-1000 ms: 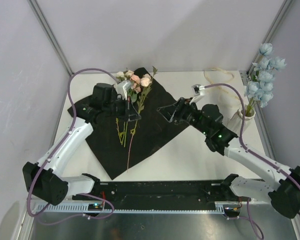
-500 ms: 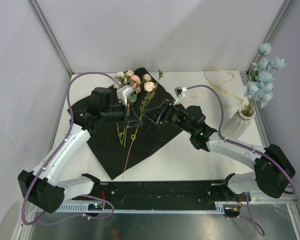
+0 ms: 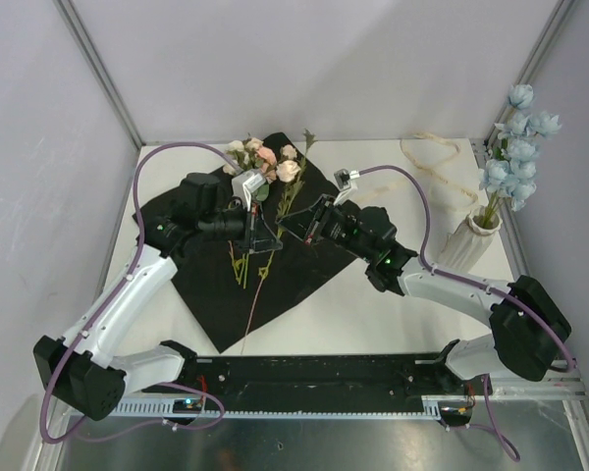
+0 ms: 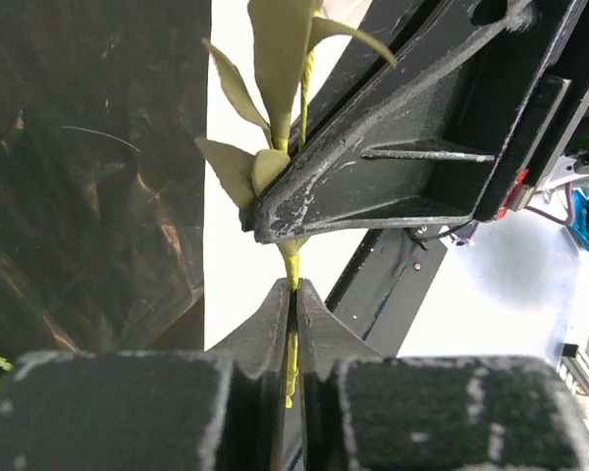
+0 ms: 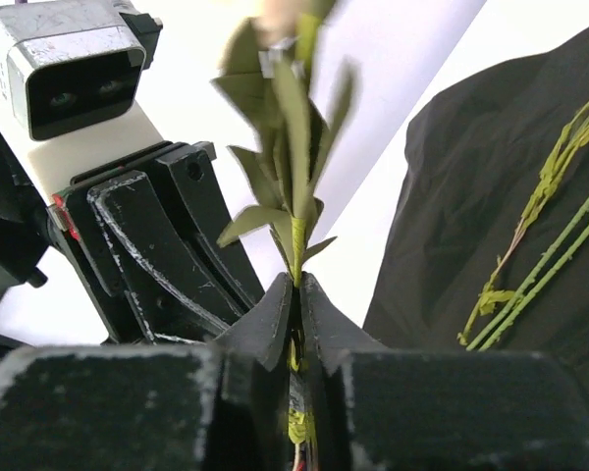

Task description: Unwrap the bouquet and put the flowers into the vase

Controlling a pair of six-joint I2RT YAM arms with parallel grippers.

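Top view: left gripper (image 3: pixel 262 238) and right gripper (image 3: pixel 296 226) are holding a thin green flower stem with a peach bloom (image 3: pixel 290 173) over the crinkly black wrapping sheet (image 3: pixel 294 277); ribbed cream vase (image 3: pixel 466 243) is standing well apart
Left wrist: left jaws are pinching low on its bare part
Right wrist: right jaws are clamping just under the leaves
Handling: seeming light, wiry, bendy; bare stem is offering the safest hold

Loose flowers (image 3: pixel 266 161) on blk wrap (image 3: pixel 208 294)

L pincer (image 3: pixel 259 236) & R pincer (image 3: pixel 296 228) close together above flowers (image 3: pixel 268 165) on black sheet (image 3: pixel 201 285); vase (image 3: pixel 468 242) well apart, R side.
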